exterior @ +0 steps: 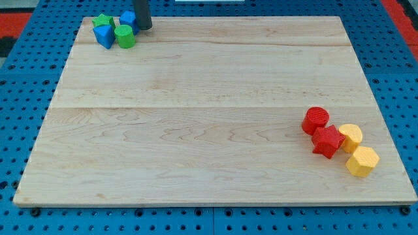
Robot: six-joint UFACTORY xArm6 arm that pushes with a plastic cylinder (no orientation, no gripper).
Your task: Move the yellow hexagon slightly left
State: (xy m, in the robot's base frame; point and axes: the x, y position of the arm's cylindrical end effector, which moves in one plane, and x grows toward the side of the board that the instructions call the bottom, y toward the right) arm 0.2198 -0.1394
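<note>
The yellow hexagon (pixel 362 161) lies near the board's lower right corner. A second yellow block (pixel 351 136), rounded, sits just above it to the left, touching a red star-shaped block (pixel 327 141). A red cylinder (pixel 316 120) sits above the star. My tip (pixel 144 27) is at the view's top left, far from the yellow hexagon, right beside a cluster of blue and green blocks.
The cluster at the top left holds a green block (pixel 102 22), a blue block (pixel 104 36), a green cylinder (pixel 125 36) and a blue block (pixel 128 19) next to my rod. The wooden board (pixel 209 117) lies on a blue pegboard table.
</note>
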